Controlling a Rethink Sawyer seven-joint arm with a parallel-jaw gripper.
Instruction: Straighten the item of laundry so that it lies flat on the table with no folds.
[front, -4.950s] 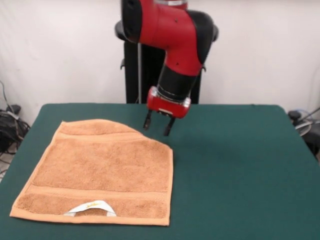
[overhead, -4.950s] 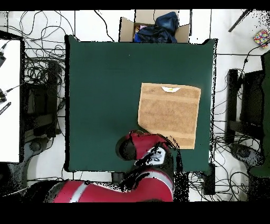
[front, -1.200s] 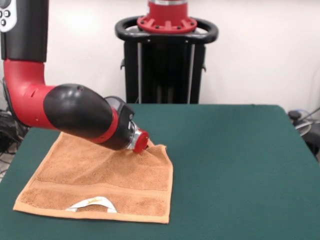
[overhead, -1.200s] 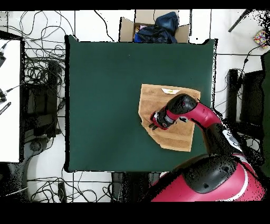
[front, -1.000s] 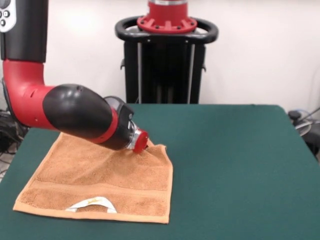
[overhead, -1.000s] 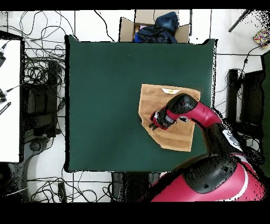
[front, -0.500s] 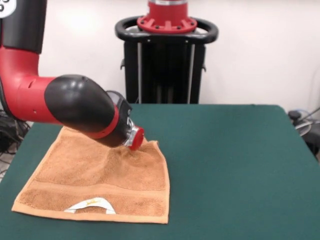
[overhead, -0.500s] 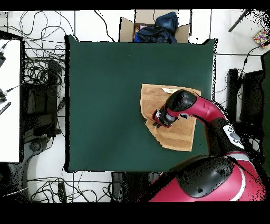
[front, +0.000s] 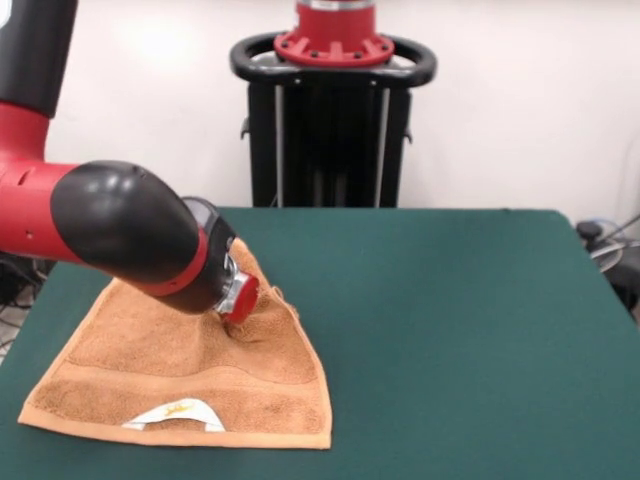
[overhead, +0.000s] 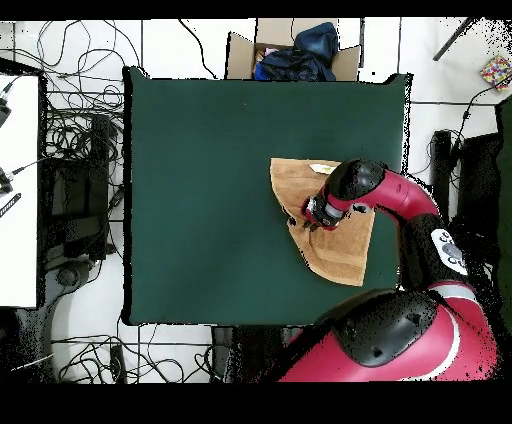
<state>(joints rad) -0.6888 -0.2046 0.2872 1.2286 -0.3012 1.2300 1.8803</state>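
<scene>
The orange-tan towel (front: 180, 370) lies on the left part of the green table (front: 450, 320), near the front edge. Its white tag (front: 172, 412) is at the near edge. My gripper (front: 238, 312) is down on the towel's far right part, and the cloth puckers into creases around its tip, so it looks shut on the towel. The arm hides the towel's far edge. In the overhead view the towel (overhead: 345, 250) is at the table's (overhead: 200, 180) right side, with the gripper (overhead: 302, 220) near its left edge.
The black robot pedestal (front: 333, 110) stands behind the table's far edge. In the overhead view a cardboard box with dark cloth (overhead: 290, 50) sits beyond the table's top edge, and cables (overhead: 80, 150) and a white desk (overhead: 18, 190) lie to the left.
The gripper has moved left and nearer in the front view, pulling the towel's far right corner with it. The towel's right edge now slants more and fresh creases show.
</scene>
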